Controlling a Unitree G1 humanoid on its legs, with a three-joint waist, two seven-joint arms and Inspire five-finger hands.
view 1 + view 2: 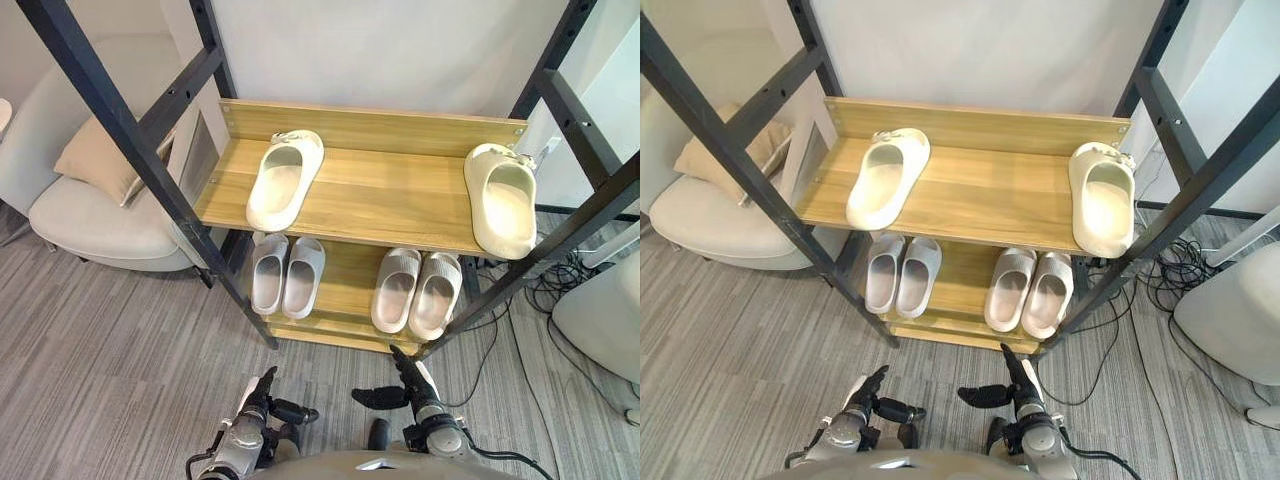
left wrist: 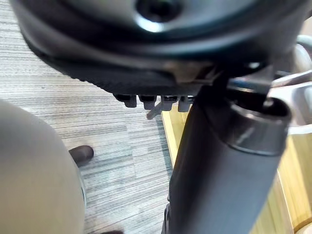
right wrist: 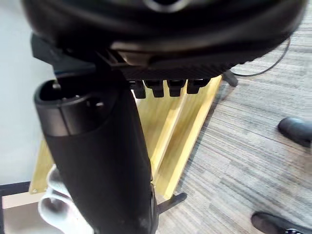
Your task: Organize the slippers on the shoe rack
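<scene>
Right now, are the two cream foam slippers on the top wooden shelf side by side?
No: one cream foam slipper lies near the top wooden shelf's left end, the other at its right end.

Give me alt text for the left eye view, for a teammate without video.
On a wooden shoe rack, the left cream slipper and right cream slipper lie far apart on the top shelf, with the left grey pair and right grey pair on the lower shelf. Below, the left hand and right hand hang open and empty.
</scene>
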